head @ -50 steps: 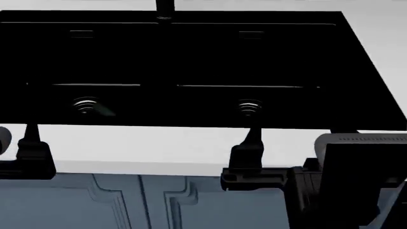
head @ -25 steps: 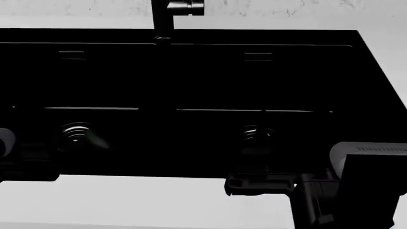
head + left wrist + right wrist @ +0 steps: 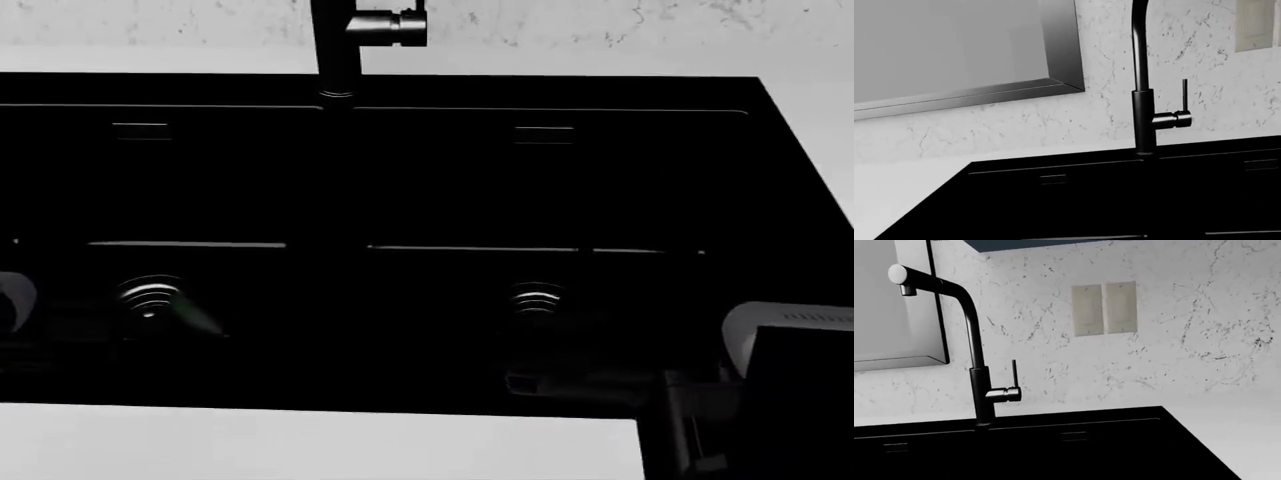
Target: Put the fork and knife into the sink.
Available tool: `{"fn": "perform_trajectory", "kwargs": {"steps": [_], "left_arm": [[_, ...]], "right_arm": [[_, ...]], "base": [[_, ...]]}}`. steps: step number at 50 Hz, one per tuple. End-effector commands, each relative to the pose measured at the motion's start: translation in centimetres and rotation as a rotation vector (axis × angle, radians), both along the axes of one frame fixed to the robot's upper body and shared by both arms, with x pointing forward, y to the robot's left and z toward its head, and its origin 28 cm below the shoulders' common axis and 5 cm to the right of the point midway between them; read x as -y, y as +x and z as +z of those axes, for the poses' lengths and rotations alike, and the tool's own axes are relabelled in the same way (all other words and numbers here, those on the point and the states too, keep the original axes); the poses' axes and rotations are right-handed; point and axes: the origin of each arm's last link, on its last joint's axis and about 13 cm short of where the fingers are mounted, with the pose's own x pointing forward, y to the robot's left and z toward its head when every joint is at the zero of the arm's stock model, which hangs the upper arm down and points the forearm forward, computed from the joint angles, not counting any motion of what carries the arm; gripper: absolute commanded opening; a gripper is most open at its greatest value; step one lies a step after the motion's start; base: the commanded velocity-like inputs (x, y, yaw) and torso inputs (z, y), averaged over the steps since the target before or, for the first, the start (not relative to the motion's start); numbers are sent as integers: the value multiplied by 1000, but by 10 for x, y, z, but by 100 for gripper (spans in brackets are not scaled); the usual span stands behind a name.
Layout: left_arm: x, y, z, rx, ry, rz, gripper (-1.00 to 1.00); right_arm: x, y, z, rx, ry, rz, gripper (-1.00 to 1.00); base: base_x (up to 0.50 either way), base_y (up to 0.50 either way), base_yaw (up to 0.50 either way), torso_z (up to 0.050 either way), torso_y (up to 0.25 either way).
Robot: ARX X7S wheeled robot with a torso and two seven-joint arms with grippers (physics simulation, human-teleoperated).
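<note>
**Both arms over the sink, cutlery not in sight**

While both arms hang dark against the sink (image 3: 400,190), I cannot tell how either set of jaws stands, nor whether they hold anything. The right arm (image 3: 587,385) sits just short of the right drain (image 3: 537,300); the left arm (image 3: 40,330) lies beside the left drain (image 3: 151,297). Neither fork nor knife is discernible; a faint greenish smear by the left drain is too dim to name. Both wrist views show the faucet (image 3: 977,375), wall, bench and part of the sink. I judge this the locating step: next I need a view that finds the cutlery.
</note>
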Motion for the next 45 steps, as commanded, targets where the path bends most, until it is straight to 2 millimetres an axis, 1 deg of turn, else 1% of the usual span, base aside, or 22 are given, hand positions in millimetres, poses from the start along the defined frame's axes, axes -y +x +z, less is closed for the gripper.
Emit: {"fn": "perform_trajectory", "kwargs": {"steps": [1,2,5,10,14,16,18,20,25,35,38,45], "left_arm": [[-2,1,-4,-5,-4,1,100],[-2,2,-5,-6,-6,1,100],[-2,3,-5,-7,-9,-1,100],[-2,4,-7,-8,-11,-1,100],[-3,5,-7,-9,-13,-1,100],[-4,5,-8,-11,-13,1,100],[-4,4,-9,-12,-13,3,100],[-5,5,-11,-16,-15,4,100],[-6,6,-12,-19,-13,3,100],[-6,7,-17,-27,-11,8,100],[-7,7,-17,-26,-8,10,100],[-7,6,-18,-27,-9,16,100]], "right_arm": [[17,-1,12,-44,-34,-134,100],[21,-1,14,-53,-40,-179,100],[30,-2,22,-65,-39,-231,100],[45,-2,35,-87,-55,-374,100],[55,-5,42,-112,-104,-450,100],[59,-8,45,-127,-101,-471,100],[63,-13,51,-133,-102,-482,100],[68,-19,58,-137,-130,-533,100],[76,-30,65,-149,-115,-580,100],[93,-44,63,-204,-72,-676,100],[98,-47,59,-223,-43,-694,100],[108,-57,56,-256,-21,-742,100]], "base": [[0,0,0,0,0],[0,0,0,0,0],[0,0,0,0,0],[0,0,0,0,0],[0,0,0,0,0],[0,0,0,0,0],[0,0,0,0,0],[0,0,0,0,0],[0,0,0,0,0],[0,0,0,0,0],[0,0,0,0,0],[0,0,0,0,0]]}}
